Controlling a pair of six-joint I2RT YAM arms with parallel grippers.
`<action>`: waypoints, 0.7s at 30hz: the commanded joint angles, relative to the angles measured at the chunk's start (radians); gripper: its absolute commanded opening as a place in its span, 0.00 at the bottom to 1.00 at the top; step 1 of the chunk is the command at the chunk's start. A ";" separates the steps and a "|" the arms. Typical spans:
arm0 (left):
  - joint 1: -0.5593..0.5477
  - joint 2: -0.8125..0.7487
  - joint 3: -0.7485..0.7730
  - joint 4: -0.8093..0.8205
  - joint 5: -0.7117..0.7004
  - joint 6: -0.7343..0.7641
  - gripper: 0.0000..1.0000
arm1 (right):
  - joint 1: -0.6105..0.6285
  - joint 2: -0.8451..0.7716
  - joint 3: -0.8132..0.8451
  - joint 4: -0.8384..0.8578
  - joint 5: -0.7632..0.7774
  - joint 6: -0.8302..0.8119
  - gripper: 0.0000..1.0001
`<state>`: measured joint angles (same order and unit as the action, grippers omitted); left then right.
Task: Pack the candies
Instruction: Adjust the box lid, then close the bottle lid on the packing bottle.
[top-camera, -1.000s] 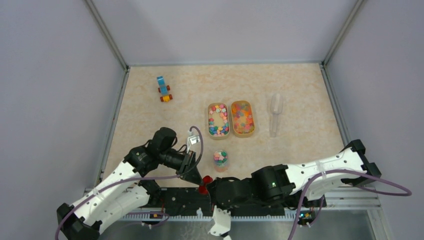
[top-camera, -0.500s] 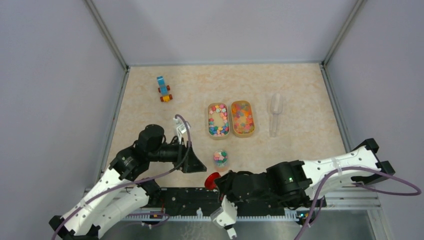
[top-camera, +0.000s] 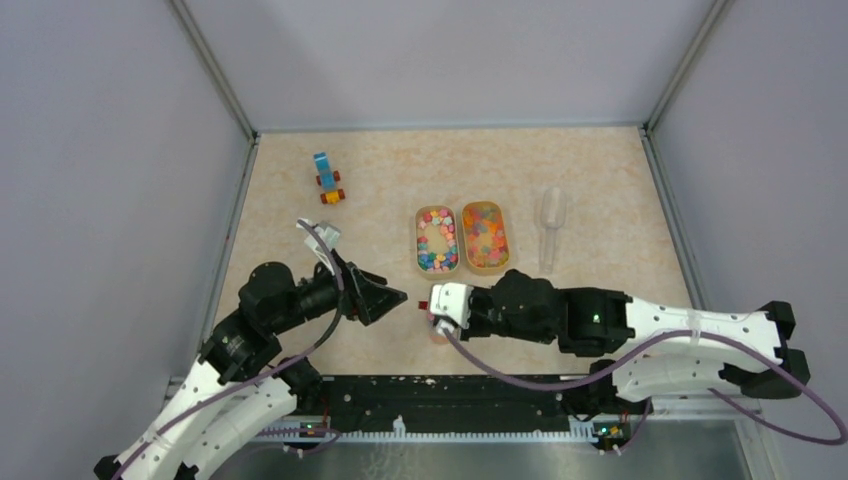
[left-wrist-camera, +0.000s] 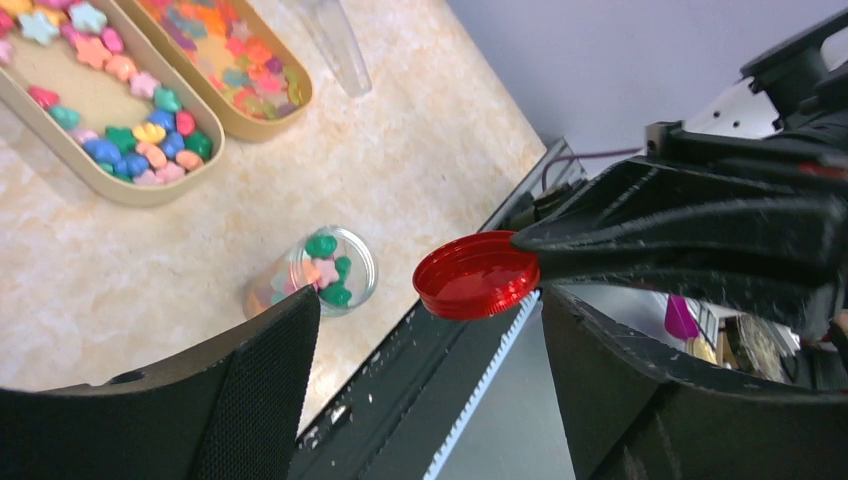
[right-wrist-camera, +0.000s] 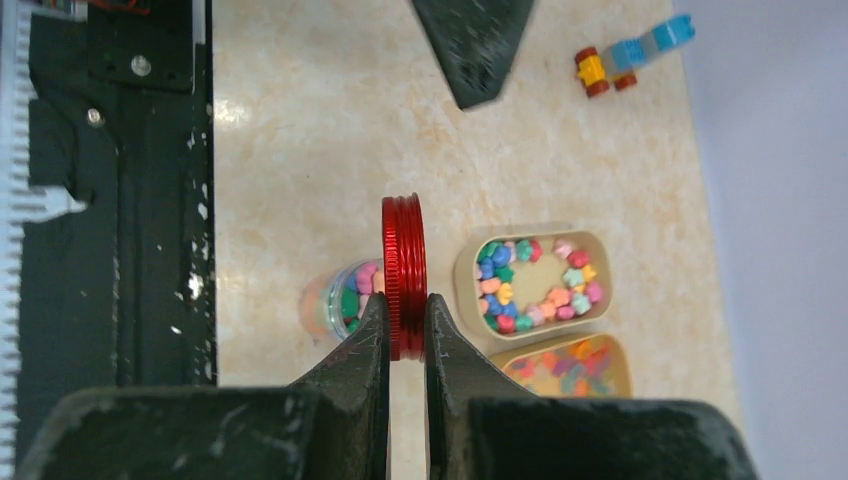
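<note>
Right gripper is clamped on the red lid, fingers pressing its two flat faces. The lid is up in the air, beside the clear jar and not on it. The jar stands open-topped on the beige table near the front rail and holds a few candies, green, pink and orange. Most of the candies lie in the two tan trays, side by side mid-table just beyond the jar; one tray has them in a ring with a bare centre, the other is full. In the top view the right gripper covers the jar. Left gripper has its jaws spread wide with nothing between them, and it points at the right gripper from close by. A clear scoop lies right of the trays. A blue-and-orange toy vehicle sits at the far left, well apart.
</note>
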<state>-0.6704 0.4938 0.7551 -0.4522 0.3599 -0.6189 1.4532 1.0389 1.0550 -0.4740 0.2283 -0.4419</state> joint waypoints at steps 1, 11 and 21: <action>0.001 -0.016 -0.034 0.129 -0.046 0.017 0.87 | -0.096 -0.051 -0.045 0.128 -0.084 0.326 0.00; 0.003 0.053 -0.088 0.186 0.049 0.033 0.98 | -0.408 -0.097 -0.192 0.290 -0.415 0.866 0.00; 0.000 0.135 -0.145 0.189 0.138 0.035 0.99 | -0.521 -0.072 -0.351 0.434 -0.565 1.185 0.00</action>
<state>-0.6704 0.6125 0.6262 -0.3077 0.4572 -0.5953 0.9760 0.9707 0.7444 -0.1566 -0.2546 0.5690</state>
